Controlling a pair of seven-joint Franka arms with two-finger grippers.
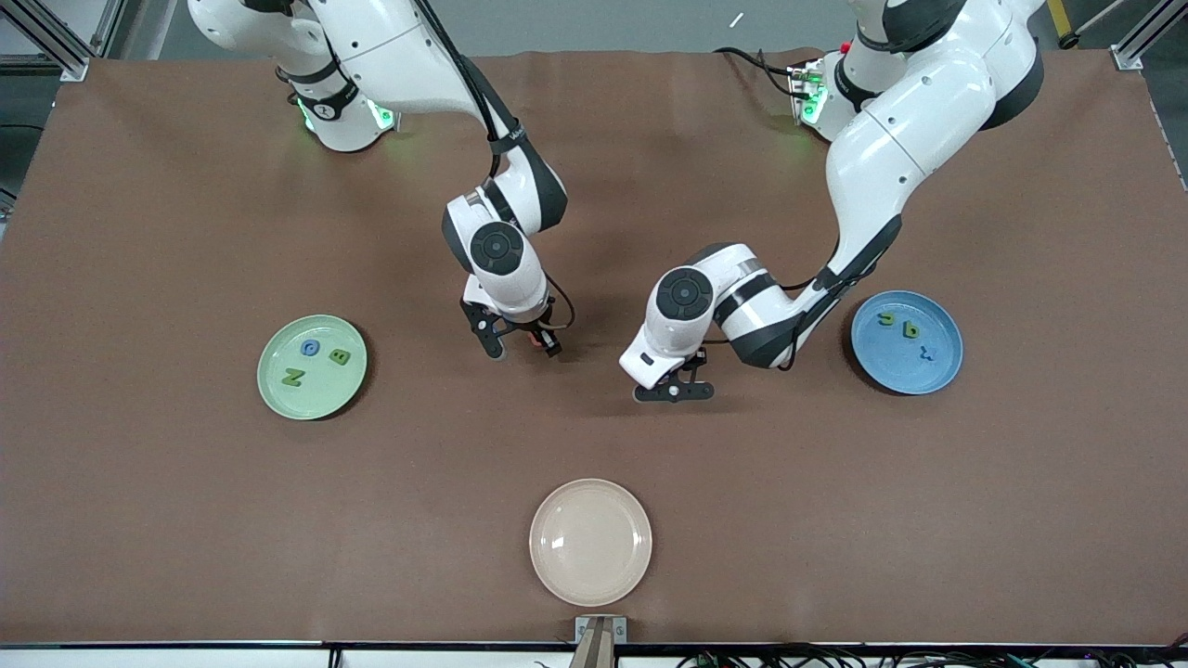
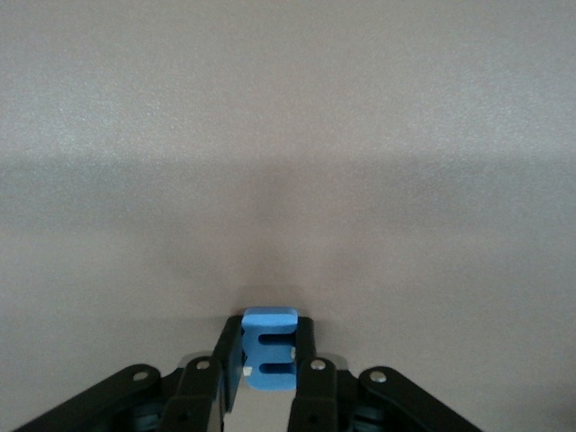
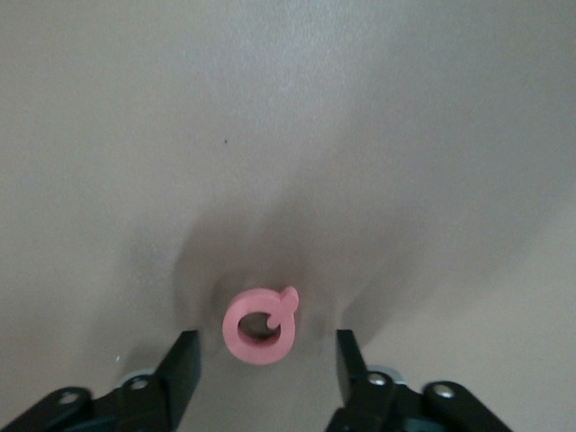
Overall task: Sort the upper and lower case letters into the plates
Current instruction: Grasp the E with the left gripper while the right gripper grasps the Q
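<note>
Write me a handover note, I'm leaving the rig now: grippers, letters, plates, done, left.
Left gripper: shut on the blue m, at mid-table.
Right gripper: open around the pink Q, which lies on the table; not gripped yet.
Mint plate: N, O and B.
Blue plate: three lower-case letters.
Cream plate: nothing in it.
Left: m to the blue plate, Q to the mint plate.

from the front, my own left wrist hides the blue letter (image 2: 268, 360) i'm pinching. both wrist views cut my finger bases off. the tiny blue letter (image 1: 925, 353) on the blue plate (image 1: 942, 376) is unreadable.
</note>
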